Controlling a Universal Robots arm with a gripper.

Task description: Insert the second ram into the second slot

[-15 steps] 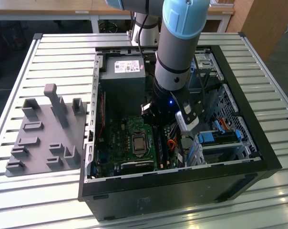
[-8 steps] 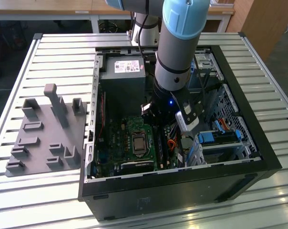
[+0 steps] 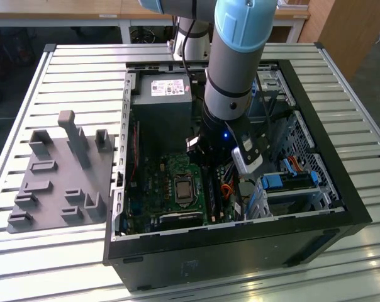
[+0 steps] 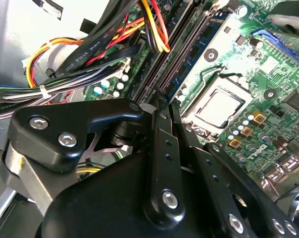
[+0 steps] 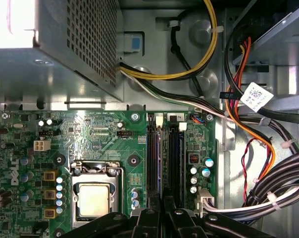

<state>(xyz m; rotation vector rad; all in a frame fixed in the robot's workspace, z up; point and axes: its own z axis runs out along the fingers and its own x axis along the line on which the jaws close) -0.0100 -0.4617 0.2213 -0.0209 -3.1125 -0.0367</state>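
Observation:
My gripper (image 5: pixel 162 207) reaches down into the open computer case (image 3: pixel 341 207) over the memory slots (image 5: pixel 164 158) of the green motherboard (image 5: pixel 100 134). Its fingers (image 5: pixel 152 215) are shut on the second ram (image 5: pixel 161 163), a thin dark-blue stick seen edge-on and lined up along one slot. I cannot tell how deep the stick sits in that slot. Another dark-blue strip (image 5: pixel 175 158) lies in the neighbouring slot. In the second wrist view the fingertips (image 4: pixel 162 103) meet just above the slot rows (image 4: pixel 181 54). In the exterior view the gripper (image 3: pixel 216 168) is low beside the processor socket (image 3: pixel 182 187).
The grey power supply (image 3: pixel 162 94) stands at the back of the case. Bundles of coloured cables (image 5: pixel 268 163) run close beside the slots. Blue drive-bay clips (image 3: pixel 284 182) are at the exterior view's right. A grey fixture plate (image 3: pixel 58 176) lies on the slatted table outside the case.

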